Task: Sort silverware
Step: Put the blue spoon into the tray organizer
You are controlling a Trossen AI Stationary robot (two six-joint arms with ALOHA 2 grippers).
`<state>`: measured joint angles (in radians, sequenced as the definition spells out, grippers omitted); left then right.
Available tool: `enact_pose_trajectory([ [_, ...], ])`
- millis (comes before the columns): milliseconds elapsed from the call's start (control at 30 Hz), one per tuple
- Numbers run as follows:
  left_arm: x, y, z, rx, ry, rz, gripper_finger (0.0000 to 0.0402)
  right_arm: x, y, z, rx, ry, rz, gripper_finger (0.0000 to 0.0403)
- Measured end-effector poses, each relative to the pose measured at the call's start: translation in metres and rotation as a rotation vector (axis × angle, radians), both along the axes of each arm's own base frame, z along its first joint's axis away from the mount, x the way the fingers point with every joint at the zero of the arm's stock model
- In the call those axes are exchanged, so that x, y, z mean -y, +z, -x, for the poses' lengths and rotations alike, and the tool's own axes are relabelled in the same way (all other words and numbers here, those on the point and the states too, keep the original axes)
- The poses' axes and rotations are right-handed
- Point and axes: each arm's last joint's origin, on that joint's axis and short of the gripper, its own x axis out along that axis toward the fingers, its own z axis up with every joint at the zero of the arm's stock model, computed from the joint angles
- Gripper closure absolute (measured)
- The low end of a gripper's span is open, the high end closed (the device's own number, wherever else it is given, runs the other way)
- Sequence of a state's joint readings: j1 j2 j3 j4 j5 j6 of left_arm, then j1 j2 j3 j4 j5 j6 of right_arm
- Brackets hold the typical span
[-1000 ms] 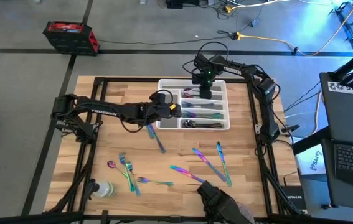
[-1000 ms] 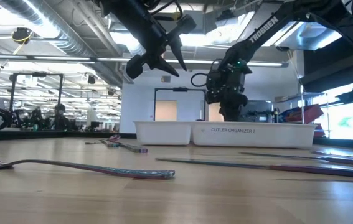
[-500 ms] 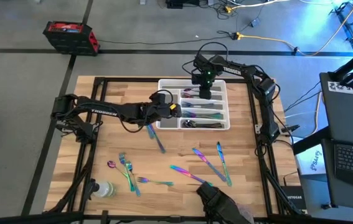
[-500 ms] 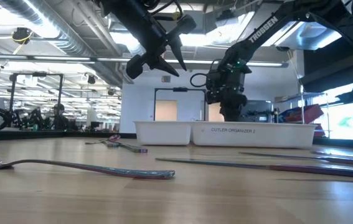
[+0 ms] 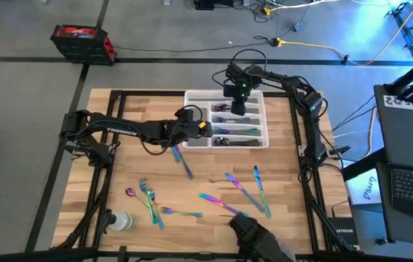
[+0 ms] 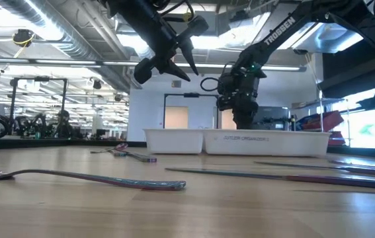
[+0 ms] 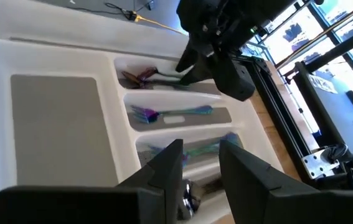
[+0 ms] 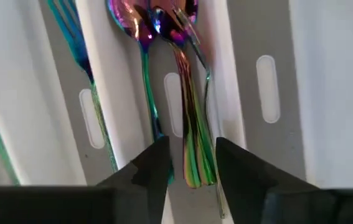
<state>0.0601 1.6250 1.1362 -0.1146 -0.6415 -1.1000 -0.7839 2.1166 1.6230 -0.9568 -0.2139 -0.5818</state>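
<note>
While several pieces already lie sorted in the tray (image 5: 189, 97), the right hand (image 5: 237, 109) hangs open over its spoons (image 8: 164, 25) (the left hand (image 5: 200, 128), empty, jaws parted, waits alongside), and roughly ten pieces of silverware (image 5: 246, 191) remain on the bench (image 5: 293, 182).

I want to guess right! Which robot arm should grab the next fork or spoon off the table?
Probably the left. The left gripper hovers empty at the tray's near-left edge, close to the loose knife. The right gripper hangs open over the spoons, farther away.
</note>
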Motion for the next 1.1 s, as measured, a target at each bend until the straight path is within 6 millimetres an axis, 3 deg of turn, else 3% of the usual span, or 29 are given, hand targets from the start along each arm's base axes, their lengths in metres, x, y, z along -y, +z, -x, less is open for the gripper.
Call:
enact_pose_trajectory([
  [133,0.0,0.0,0.0,0.0,0.002,-0.001,0.0311,-0.011,0.0,-0.013,0.009,0.074,0.026,0.0304],
  [400,0.0,0.0,0.0,-0.006,0.005,-0.008,0.0311,-0.045,0.0,-0.044,-0.012,0.273,0.13,0.0396],
  [700,0.0,0.0,0.0,-0.019,-0.001,-0.019,0.0311,-0.047,0.005,-0.054,0.017,0.28,0.226,0.0402],
  [1100,-0.004,0.0,0.001,-0.032,0.008,-0.035,0.0311,-0.053,0.026,-0.058,0.019,0.299,0.365,0.0403],
])
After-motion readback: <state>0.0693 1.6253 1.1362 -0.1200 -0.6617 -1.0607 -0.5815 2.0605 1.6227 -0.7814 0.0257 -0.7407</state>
